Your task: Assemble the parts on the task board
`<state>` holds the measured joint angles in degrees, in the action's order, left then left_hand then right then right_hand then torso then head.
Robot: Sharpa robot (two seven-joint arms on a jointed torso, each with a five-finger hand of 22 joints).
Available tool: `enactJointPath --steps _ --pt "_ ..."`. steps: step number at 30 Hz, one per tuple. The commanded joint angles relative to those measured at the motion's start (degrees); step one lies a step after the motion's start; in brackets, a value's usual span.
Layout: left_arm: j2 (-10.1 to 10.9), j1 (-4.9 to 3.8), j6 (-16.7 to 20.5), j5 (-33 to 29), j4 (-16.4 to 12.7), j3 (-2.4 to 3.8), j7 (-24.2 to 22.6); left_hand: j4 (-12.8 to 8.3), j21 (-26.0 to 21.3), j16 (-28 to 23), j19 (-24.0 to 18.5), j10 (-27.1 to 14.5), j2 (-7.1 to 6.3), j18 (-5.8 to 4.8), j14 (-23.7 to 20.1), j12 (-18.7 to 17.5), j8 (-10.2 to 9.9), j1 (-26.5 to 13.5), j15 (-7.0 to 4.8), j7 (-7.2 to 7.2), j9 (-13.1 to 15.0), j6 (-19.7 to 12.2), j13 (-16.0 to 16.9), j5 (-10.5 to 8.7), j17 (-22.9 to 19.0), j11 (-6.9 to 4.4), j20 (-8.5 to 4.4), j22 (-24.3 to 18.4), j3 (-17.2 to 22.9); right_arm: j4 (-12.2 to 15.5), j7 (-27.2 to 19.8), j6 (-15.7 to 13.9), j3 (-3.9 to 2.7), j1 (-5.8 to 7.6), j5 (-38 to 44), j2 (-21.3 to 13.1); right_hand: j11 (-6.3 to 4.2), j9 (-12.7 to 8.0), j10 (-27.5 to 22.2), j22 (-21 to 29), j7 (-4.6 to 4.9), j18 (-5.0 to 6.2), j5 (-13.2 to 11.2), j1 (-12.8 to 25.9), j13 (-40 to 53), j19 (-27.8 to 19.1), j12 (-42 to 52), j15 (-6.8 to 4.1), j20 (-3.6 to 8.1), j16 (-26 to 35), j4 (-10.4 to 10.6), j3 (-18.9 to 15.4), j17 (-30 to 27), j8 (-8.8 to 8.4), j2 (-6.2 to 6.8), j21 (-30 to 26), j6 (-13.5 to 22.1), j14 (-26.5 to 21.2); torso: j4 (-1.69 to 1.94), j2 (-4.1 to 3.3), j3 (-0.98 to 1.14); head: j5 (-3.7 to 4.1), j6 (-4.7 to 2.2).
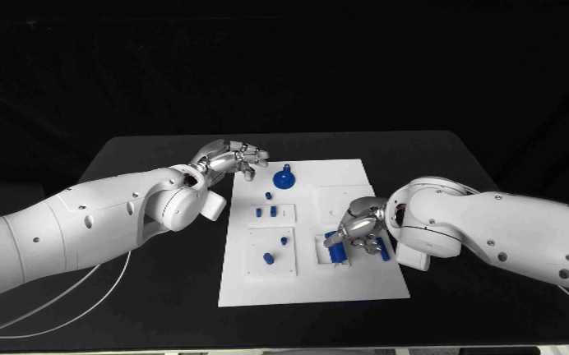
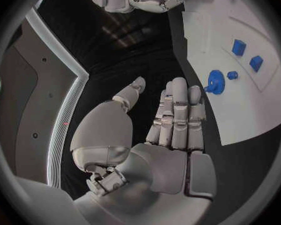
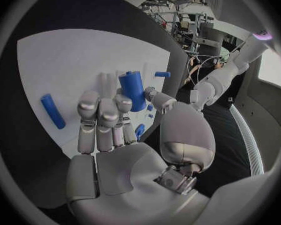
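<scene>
Several blue parts (image 1: 269,254) stand seated low on the task board (image 1: 356,285); right hand (image 1: 359,228), centre-right, pinches a blue cylinder (image 1: 338,252) above its slot; farther up, left hand (image 1: 231,160) spread empty beside the blue gear (image 1: 284,179); work seems partway.

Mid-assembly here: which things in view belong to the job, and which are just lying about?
Job:
- task board
- blue gear
- small blue parts
- blue cylinder, held by the right hand
- loose blue peg
- left hand, holding nothing

Lying about:
- white cable
- black table
</scene>
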<state>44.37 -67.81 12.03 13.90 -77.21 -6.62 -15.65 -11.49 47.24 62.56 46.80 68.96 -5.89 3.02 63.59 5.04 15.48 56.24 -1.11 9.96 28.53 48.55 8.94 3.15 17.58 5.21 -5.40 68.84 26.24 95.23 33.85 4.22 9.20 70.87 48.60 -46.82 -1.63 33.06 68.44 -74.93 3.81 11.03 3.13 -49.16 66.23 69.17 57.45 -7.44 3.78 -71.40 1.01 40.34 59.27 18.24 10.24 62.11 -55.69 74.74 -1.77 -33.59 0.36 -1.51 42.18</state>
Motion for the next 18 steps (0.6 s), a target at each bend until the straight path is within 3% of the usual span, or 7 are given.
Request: enactJointPath --steps 1,14,18 --pt "0.0 0.02 -0.9 -0.4 -0.2 0.04 -0.2 -0.1 -0.3 -0.4 0.1 -0.2 0.70 0.46 0.1 0.1 0.4 0.1 0.09 -0.05 -0.1 -0.3 -0.1 0.16 0.1 0.19 -1.22 0.1 -0.3 -0.4 0.2 2.0 0.04 0.03 0.3 0.6 -0.09 -0.1 0.1 -0.9 0.85 3.97 -0.3 0.5 0.0 -0.2 -0.2 -0.21 -0.38 0.3 -0.1 -0.2 0.1 -0.26 0.13 0.3 -3.5 0.0 -0.01 -0.03 0.06 -0.07 -0.03" --pt "0.0 0.02 -0.9 -0.4 -0.2 0.04 -0.2 -0.1 -0.3 -0.4 0.1 -0.2 0.75 0.46 0.1 0.1 0.4 0.0 0.10 -0.05 -0.1 -0.3 -0.1 0.16 0.1 0.20 -1.21 0.1 -0.3 -1.5 0.2 1.5 0.30 -0.07 1.4 1.8 -0.11 -0.1 0.2 -0.9 0.83 3.97 -0.3 0.9 0.0 -0.2 -0.2 -0.21 -0.37 0.3 -0.1 -0.3 0.1 -0.28 0.12 0.3 -3.6 0.0 -0.06 -0.04 0.08 -0.12 0.07" --pt "0.1 0.02 -0.9 -0.4 -0.2 0.04 -0.2 -0.1 -0.4 -0.4 0.1 -0.2 0.76 0.46 0.1 0.1 0.4 0.0 0.11 -0.05 -0.1 -0.3 -0.1 0.16 0.1 0.20 -1.20 0.1 -0.3 -1.9 0.3 1.8 0.67 -0.11 1.5 1.9 -0.11 -0.1 0.2 -0.9 0.83 3.97 -0.3 1.1 0.0 -0.2 -0.2 -0.22 -0.36 0.3 0.0 -0.3 0.1 -0.33 0.15 0.3 -3.6 0.0 -0.03 -0.04 0.07 -0.12 0.13"
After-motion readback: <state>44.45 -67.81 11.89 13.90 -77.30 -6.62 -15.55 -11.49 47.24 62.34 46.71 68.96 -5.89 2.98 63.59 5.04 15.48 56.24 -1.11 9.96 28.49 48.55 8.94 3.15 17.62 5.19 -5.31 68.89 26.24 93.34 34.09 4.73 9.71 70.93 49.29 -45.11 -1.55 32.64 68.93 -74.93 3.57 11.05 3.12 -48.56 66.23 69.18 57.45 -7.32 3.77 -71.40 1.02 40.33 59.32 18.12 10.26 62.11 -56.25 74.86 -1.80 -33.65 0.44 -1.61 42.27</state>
